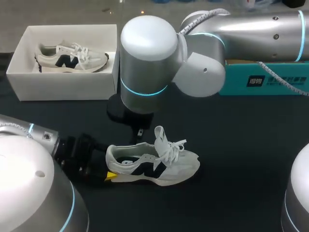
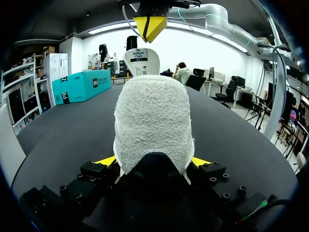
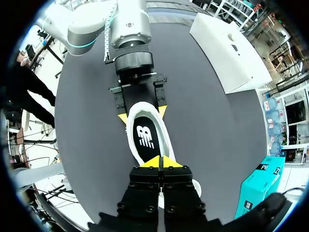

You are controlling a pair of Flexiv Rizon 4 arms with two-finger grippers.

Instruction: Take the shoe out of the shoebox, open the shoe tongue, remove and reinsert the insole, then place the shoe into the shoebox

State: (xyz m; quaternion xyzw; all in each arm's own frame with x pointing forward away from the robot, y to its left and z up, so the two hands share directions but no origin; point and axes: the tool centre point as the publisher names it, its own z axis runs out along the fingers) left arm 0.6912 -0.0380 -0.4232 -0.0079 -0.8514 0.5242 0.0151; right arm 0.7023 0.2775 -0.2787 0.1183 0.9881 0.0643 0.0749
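A white and navy shoe (image 1: 161, 166) lies on its sole on the black table, toe to the right. My left gripper (image 1: 110, 167) is at its heel, one yellow fingertip (image 2: 107, 161) against each side of the towelling heel (image 2: 152, 121), so it is shut on the shoe. The upright tongue (image 2: 140, 60) rises beyond the heel. My right gripper (image 3: 161, 162) hangs shut just above the shoe's opening, over the tongue; whether it touches the tongue I cannot tell. The black insole (image 3: 145, 136) lies inside the shoe. The white shoebox (image 1: 63, 88) at the back left holds a second matching shoe (image 1: 72, 58).
A teal carton (image 1: 263, 81) lies at the back right of the table. My right arm's large wrist (image 1: 147, 63) hangs over the middle, hiding the table behind the shoe. Bare black tabletop (image 1: 231, 159) lies right of and in front of the shoe.
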